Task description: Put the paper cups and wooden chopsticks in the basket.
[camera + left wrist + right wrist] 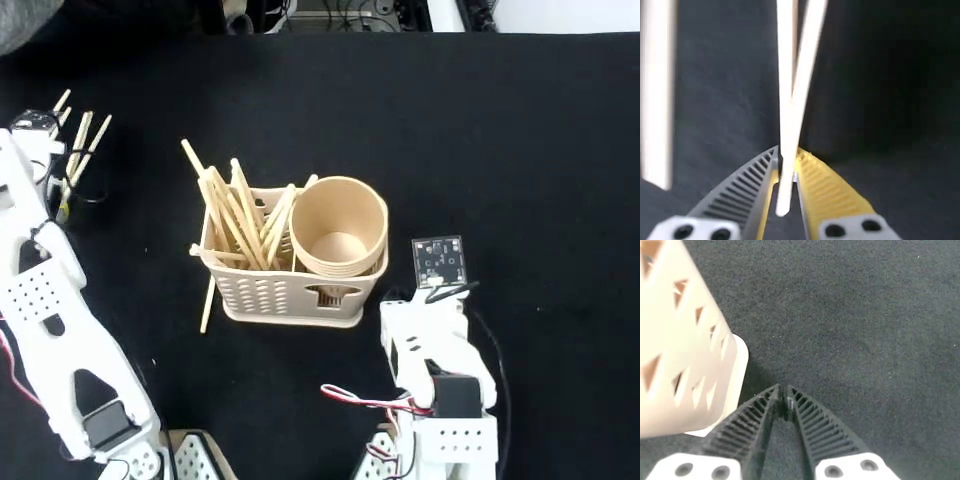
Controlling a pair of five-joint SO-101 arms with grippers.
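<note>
A cream slotted basket [285, 295] stands mid-table. It holds a stack of paper cups [338, 228] on its right side and several wooden chopsticks [235, 215] on its left. One more chopstick [208, 305] leans against the basket's outer left wall. At the far left my left gripper [787, 170] is shut on a couple of chopsticks [792, 95], which fan out beyond it [82, 148]. Another chopstick [657, 90] runs beside them. My right gripper [784, 402] is shut and empty, low over the cloth beside the basket's wall [680, 340].
A black cloth [500, 150] covers the table, open to the right and behind the basket. The right arm [435, 350] sits just off the basket's front right corner. The left arm [50, 320] runs along the left edge.
</note>
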